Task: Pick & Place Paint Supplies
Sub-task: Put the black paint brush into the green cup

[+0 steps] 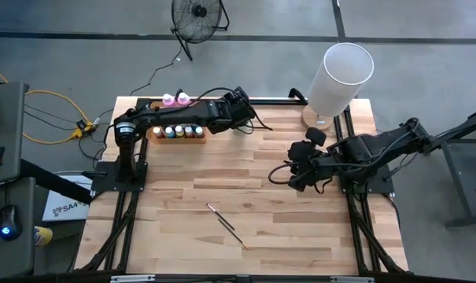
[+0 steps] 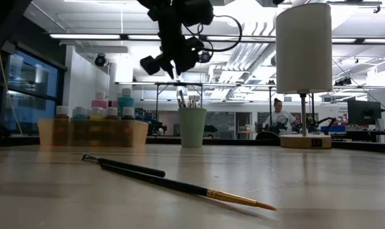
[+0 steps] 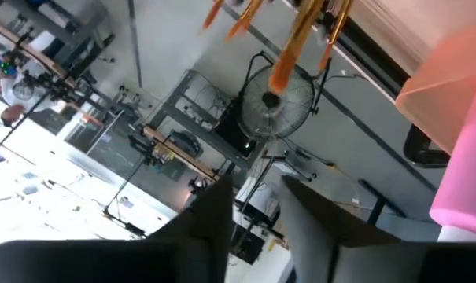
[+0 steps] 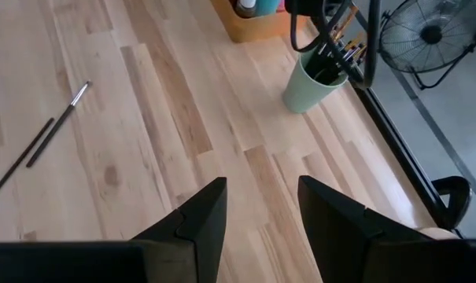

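On the bare wood near the front of the table lie two brushes (image 1: 226, 224), end to end or slightly crossed, well apart from everything else; they look like the only supplies not yet put away. Farther back, the green cup (image 4: 315, 82) already holds a bunch of brushes (image 4: 337, 53), handles down and tips up. Beside it the orange tray (image 2: 93, 133) is filled with small paint bottles (image 1: 178, 131), and two taller pink bottles (image 1: 175, 99) stand in its back row.

Over the cup hangs the left gripper (image 3: 253, 224), tilted steeply so that its wrist camera looks up past the brush tips toward the room. A narrow gap shows between its fingers and nothing sits in it, so the jaws read as released. My guess is that a brush has just been dropped into the cup.

Toward the right side of the table the right gripper (image 4: 257, 216) waits above the boards, its fingers apart and empty, facing the cup and the loose brushes.

Most of the job looks done. What remains, as far as I can judge, is picking up the last two brushes and putting them in the cup.
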You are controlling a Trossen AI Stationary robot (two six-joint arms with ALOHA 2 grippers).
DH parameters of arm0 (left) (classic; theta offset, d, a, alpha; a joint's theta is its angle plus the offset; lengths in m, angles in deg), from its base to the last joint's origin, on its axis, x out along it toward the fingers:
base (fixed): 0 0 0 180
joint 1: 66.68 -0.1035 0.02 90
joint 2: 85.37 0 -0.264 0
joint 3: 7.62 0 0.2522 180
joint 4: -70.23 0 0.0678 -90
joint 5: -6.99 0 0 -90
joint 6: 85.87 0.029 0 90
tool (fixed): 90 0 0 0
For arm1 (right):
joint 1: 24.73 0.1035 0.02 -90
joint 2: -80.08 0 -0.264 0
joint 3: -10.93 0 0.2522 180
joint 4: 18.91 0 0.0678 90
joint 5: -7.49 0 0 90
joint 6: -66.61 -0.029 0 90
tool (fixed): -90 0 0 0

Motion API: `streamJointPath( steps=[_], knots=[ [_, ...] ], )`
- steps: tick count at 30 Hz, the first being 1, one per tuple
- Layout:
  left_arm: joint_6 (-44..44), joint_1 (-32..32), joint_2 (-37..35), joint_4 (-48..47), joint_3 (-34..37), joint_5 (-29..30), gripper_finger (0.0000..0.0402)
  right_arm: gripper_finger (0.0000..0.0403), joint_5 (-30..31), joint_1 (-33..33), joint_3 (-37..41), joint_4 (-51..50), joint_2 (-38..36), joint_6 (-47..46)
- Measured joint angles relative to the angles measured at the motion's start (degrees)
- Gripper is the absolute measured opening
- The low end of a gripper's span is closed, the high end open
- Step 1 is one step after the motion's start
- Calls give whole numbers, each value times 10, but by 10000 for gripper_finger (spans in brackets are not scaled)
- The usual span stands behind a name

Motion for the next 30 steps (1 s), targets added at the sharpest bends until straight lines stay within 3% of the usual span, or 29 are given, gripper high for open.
streamJointPath(
  steps=[7,13,17,22,26,30],
  knots=[
    [-99,9,0,0,0,59,143,152,0,0,0,0,0,-12],
    [-388,44,-51,-65,0,53,145,152,16,0,0,0,0,-52],
    [-660,80,-94,-182,0,-18,145,152,17,0,0,0,0,-72],
    [-1008,124,-138,-320,0,-164,145,152,18,0,0,1,0,-95],
    [-1217,160,-146,-392,1,-265,145,152,18,0,0,2,0,-119],
    [-1376,214,-146,-427,41,-304,145,152,17,0,0,2,0,-157]
  ],
)
